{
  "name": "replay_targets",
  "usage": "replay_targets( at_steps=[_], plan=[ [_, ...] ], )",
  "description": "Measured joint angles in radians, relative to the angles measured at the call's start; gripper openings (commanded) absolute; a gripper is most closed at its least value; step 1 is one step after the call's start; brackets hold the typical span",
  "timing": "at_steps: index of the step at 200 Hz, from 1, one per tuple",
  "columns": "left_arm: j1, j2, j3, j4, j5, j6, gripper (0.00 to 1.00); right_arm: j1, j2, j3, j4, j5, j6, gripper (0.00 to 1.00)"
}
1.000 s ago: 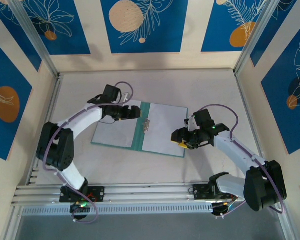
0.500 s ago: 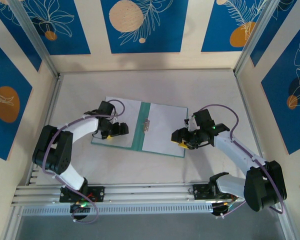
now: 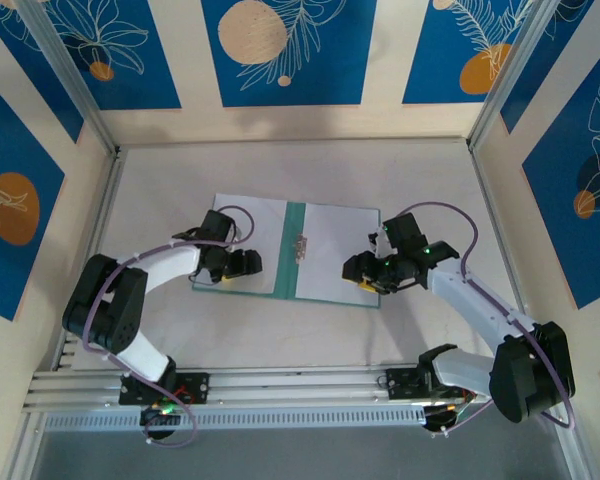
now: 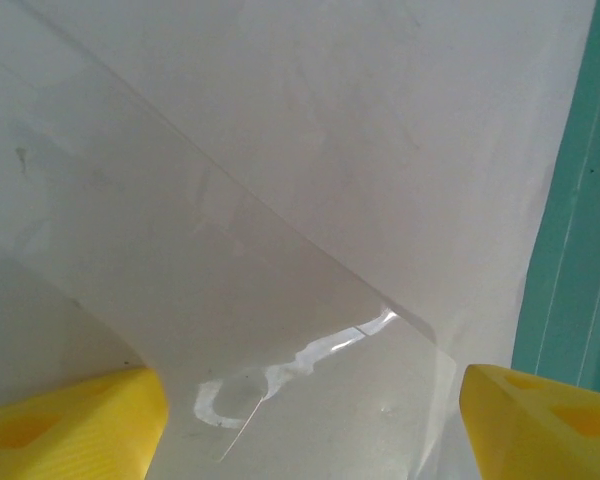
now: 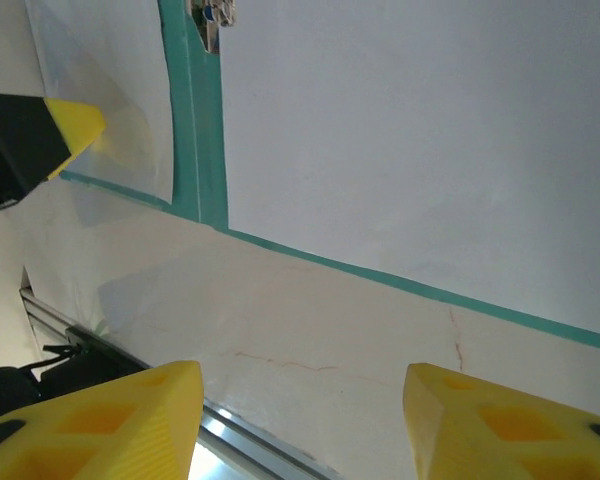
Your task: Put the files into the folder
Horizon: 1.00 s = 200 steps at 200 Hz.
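So the table has the folder lying open around its middle, both green leaves flat. The files look pretty much in place already, one white sheet on each leaf with only thin green borders peeking out.

The left gripper hangs over the left sheet by the folder's near edge, yellow fingers spread and nothing between them. The right gripper is at the folder's near right corner, fingers also apart, over bare table just off the green edge.

The little metal clip sits on the spine, and neither sheet seems tucked under it. My guess is that what's left is squaring up the sheets and maybe closing the cover.
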Motion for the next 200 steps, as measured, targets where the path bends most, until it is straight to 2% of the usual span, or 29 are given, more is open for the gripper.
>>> replay_targets(
  at_steps=[72,137,200],
  plan=[
    [-0.153,-0.039,-0.052,0.060,0.016,-0.111,0.80,0.143,0.180,0.225,-0.063,0.192,0.033,0.52],
    [-0.158,-0.042,-0.053,0.061,0.017,-0.128,0.81,0.248,0.438,0.485,-0.118,0.374,0.034,0.51],
    [-0.156,-0.041,-0.053,0.061,0.018,-0.127,0.80,0.268,0.638,0.645,-0.138,0.421,0.034,0.41]
  ],
)
